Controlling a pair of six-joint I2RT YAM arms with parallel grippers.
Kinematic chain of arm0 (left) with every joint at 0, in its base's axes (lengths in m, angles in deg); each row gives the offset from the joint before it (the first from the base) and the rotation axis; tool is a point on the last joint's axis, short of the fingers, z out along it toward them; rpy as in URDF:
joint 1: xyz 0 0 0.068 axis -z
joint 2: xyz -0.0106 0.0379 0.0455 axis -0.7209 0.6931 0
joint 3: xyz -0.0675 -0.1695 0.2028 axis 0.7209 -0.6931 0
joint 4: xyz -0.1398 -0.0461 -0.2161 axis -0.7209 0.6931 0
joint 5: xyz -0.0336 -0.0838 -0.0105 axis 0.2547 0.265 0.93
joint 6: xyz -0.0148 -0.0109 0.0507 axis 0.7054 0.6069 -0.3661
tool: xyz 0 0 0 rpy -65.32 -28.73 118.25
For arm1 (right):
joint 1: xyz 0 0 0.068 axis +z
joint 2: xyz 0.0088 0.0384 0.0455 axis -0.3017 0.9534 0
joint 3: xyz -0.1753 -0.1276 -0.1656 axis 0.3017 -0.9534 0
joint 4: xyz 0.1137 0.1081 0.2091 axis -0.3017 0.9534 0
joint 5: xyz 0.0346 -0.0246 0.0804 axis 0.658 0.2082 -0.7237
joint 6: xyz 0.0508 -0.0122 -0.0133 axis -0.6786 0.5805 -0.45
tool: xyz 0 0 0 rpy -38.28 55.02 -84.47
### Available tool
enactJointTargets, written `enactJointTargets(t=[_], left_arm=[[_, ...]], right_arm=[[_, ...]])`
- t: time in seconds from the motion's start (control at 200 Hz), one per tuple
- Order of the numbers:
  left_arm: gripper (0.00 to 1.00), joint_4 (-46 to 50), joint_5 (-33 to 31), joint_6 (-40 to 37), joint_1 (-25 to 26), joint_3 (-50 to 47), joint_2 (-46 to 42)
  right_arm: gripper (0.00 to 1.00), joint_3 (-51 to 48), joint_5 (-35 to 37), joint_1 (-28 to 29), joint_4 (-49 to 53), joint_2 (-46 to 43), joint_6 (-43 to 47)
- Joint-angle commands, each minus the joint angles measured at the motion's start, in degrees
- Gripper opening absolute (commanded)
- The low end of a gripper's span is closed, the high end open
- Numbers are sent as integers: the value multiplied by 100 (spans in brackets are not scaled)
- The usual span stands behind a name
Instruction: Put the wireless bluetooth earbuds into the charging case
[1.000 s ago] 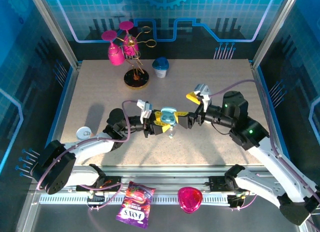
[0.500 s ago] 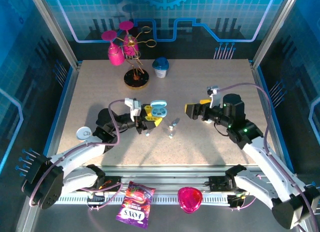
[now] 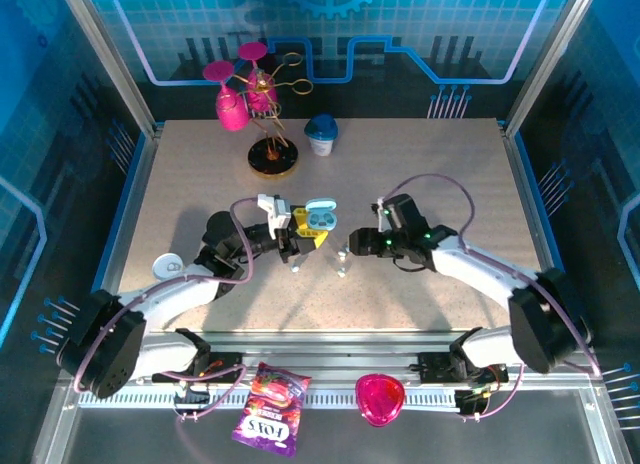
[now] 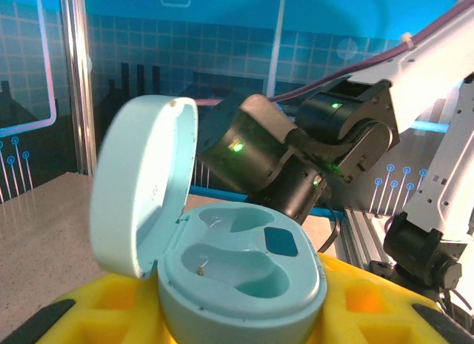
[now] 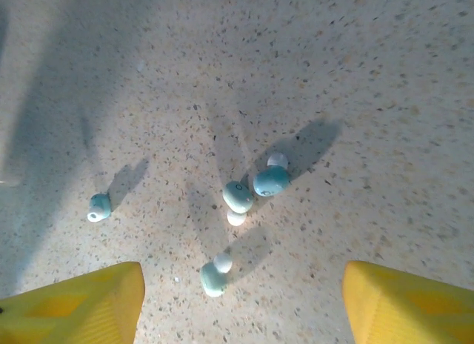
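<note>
With the charging case pinched between the left jaws and its lid swung up, both sockets face upward and look empty. In the overhead view the left arm holds the case above the tabletop, near the middle. The wireless bluetooth earbuds lie loose on the speckled surface just below it in that view.

The right jaws hang over that scatter, pointing down, their yellow pads spread wide apart with bare tabletop between them. Four earbuds show beneath them. One lies closest, a little left of the middle of the gap, with its long axis running roughly away from the jaws. Two more touch each other farther ahead, near the centre line. A fourth sits well apart to the left, beyond the line of the left-hand pad.

The right arm is plainly the nearer one to the earbuds, and its jaws are free. A pick would likely begin with the closest earbud, which already falls inside the gap. Its small size and rounded body suggest it could slip or roll as the pads come together. The touching pair may be harder to take singly.
</note>
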Motion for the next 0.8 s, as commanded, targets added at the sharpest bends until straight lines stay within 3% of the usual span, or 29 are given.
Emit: enactJointTargets(t=[0.0, 0.51, 0.795], left_arm=[[21, -971, 77, 43, -54, 155, 332], [21, -1291, 294, 162, -98, 128, 298], [22, -1260, 358, 207, -101, 156, 325]], right_arm=[[68, 394, 25, 148, 0, 537, -20], [65, 2424, -581, 275, 671, 2911, 830], [65, 2331, -529, 152, 763, 3000, 978]])
